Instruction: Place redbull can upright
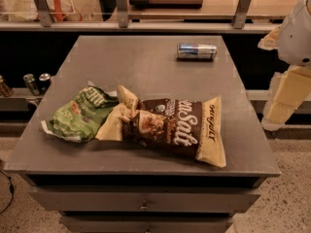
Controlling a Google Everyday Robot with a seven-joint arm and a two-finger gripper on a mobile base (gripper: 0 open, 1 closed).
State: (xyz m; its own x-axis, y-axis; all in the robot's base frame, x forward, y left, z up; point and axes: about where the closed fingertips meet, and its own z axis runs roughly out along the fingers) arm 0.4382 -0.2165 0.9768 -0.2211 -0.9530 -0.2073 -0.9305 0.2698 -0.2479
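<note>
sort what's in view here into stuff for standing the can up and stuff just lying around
For the job:
redbull can, lying on its side behind the bags
gripper, off to the right, away from the can

Just lying about:
green snack bag
brown snack bag
small dark cans at left

Can: I log the slim metal redbull can (197,51) as silver and blue, with a faint red mark mid-body.
Front bag: crinkled brown-and-cream snack bag (170,127), white lettering.
Left bag: crumpled green snack bag (80,115), pale print.
Table: flat grey metal table (146,67), plain.
Gripper: cream-white blocky gripper (279,111), at the right edge beside the table.
</note>
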